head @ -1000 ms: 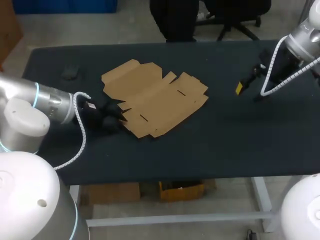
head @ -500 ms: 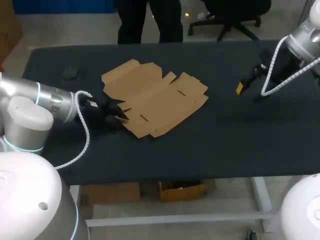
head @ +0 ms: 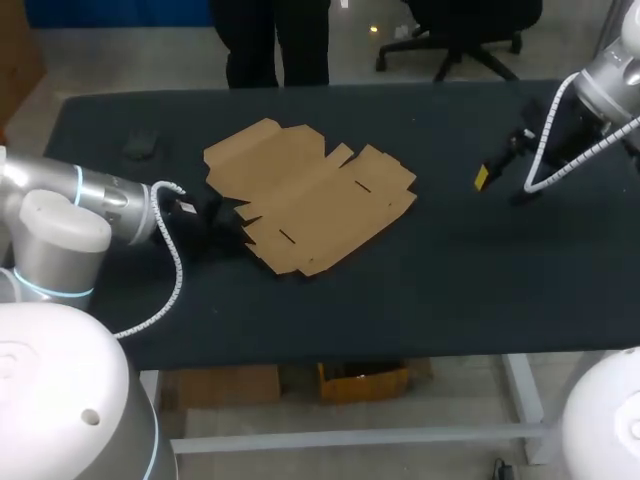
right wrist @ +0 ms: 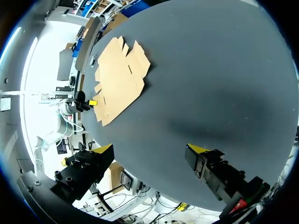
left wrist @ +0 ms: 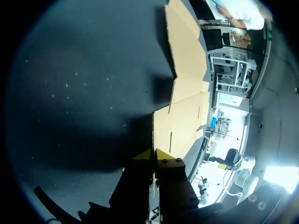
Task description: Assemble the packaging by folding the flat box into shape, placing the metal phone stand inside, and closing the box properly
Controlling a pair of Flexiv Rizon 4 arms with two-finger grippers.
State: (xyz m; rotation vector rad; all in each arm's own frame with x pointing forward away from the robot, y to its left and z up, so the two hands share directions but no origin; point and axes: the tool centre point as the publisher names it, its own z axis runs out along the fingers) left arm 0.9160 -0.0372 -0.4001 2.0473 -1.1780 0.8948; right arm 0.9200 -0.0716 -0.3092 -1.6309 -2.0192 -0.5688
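Cardboard box (head: 310,195), flat and brown, lies unfolded on the black table (head: 450,270); left gripper (left wrist: 152,154) is at its left edge, tips pressed together; right gripper (right wrist: 152,148) hangs well apart, fingers spread wide.

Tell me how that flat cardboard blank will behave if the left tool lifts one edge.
Probably light: the cardboard blank is one thin sheet lying flat on the table. Likely floppy at its cut flaps, so those away from the left tool may sag or fold. Pushed edge-on, it could slide over the dark top rather than lift.
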